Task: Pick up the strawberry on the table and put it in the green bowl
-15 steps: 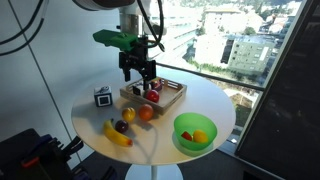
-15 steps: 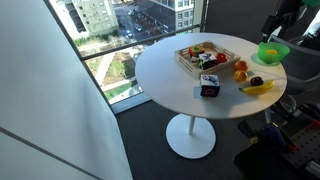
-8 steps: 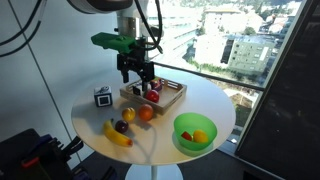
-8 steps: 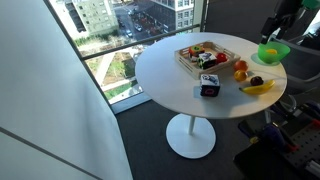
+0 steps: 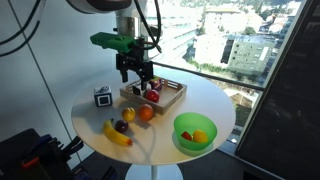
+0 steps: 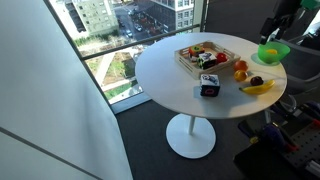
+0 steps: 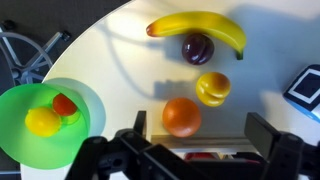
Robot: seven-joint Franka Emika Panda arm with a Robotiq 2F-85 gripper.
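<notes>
The claw (image 5: 137,74) hangs over the wooden tray (image 5: 170,97) in an exterior view, its jaws apart and holding nothing; the wrist view shows the two fingers (image 7: 140,124) spread wide, with the orange (image 7: 182,116) on the bench (image 7: 120,70) below the gap.

The strawberry (image 7: 66,104) lies inside the green bowl (image 7: 20,110), touching a lemon-yellow fruit (image 7: 42,122); in an exterior view it shows as a red spot (image 5: 198,136) within the bowl (image 5: 180,126).

The bowl sits close to the bench's rim (image 5: 222,138); in the wrist view its own edge reaches the curved border of the white top.

The banana (image 7: 205,24) curves around the plum (image 7: 196,47), the two touching; a peach-coloured fruit (image 7: 212,88) sits just beside the orange, apart from the plum.

A small dark cube (image 5: 102,97) stands alone near the opposite rim, well apart from the bowl.

Bare white surface lies between the bowl and the fruit cluster; in an exterior view the widest open stretch of the bench (image 6: 165,85) runs on the window side, away from the tray (image 6: 189,64) and the bowl (image 6: 270,53).
</notes>
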